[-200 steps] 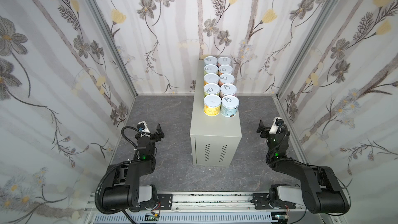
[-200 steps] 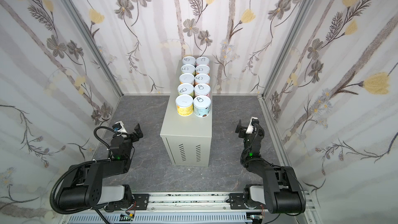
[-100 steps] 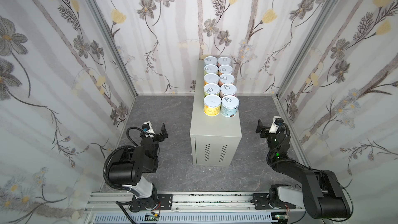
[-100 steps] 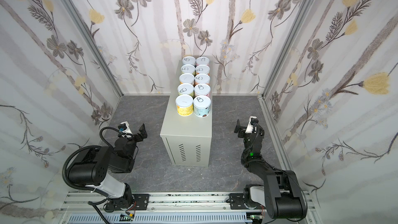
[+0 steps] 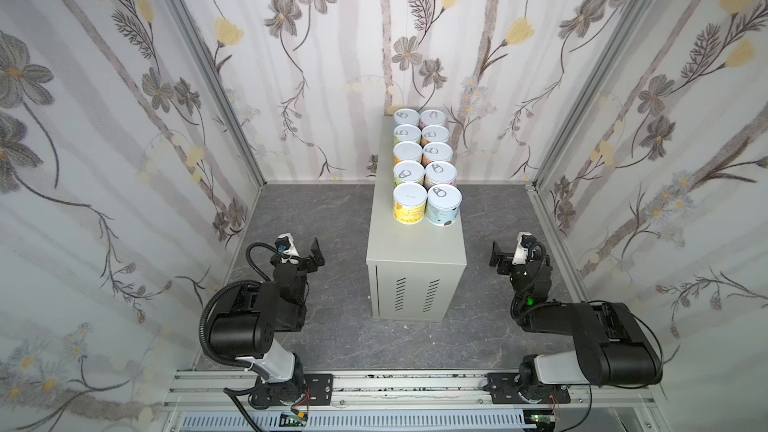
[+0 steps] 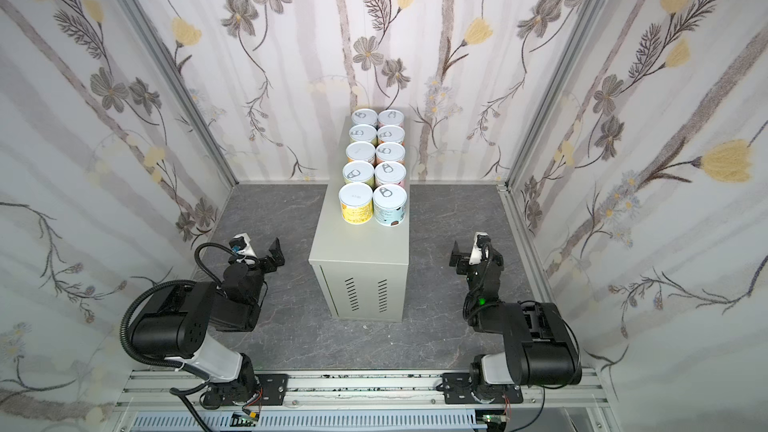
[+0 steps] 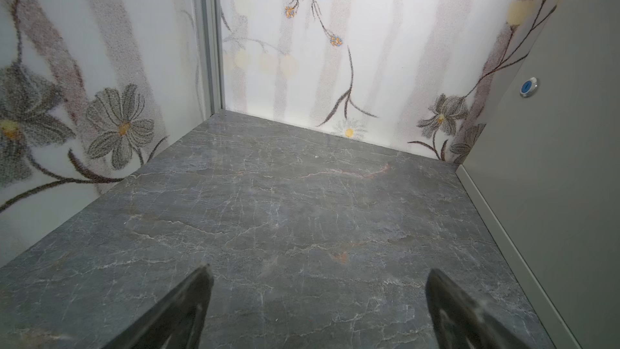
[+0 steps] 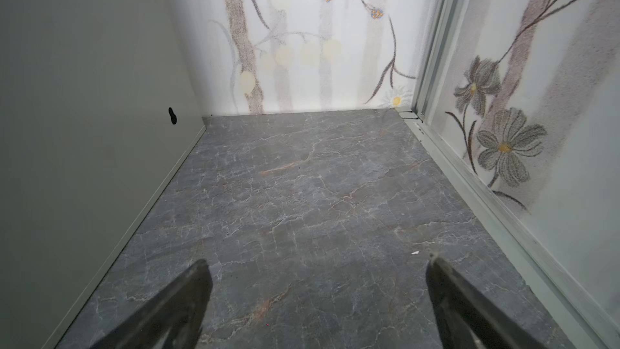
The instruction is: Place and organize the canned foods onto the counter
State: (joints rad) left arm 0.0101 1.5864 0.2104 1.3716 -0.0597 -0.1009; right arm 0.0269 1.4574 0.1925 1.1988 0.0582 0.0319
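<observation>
The canned foods (image 5: 424, 162) stand upright in two neat columns on the rear part of the counter (image 5: 415, 245), seen in both top views, cans (image 6: 372, 168) on the counter (image 6: 359, 243). My left gripper (image 5: 301, 253) hovers low over the floor left of the counter, open and empty. My right gripper (image 5: 509, 253) does the same on the right side. In the left wrist view the left gripper (image 7: 318, 269) spreads wide over bare floor, the counter (image 7: 553, 162) wall beside it. The right gripper (image 8: 318, 260) is equally wide, beside the counter (image 8: 84, 129).
Dark marbled floor (image 5: 332, 222) surrounds the counter. Floral wallpaper walls (image 5: 124, 139) enclose three sides, with metal corner posts (image 5: 208, 68). Both arm bases sit on a rail (image 5: 374, 388) at the front. A small white speck (image 8: 415, 252) lies on the floor near the right gripper.
The left elbow has swung forward, away from the rail. Both grippers shifted only slightly and stayed open. The cans have not moved.
</observation>
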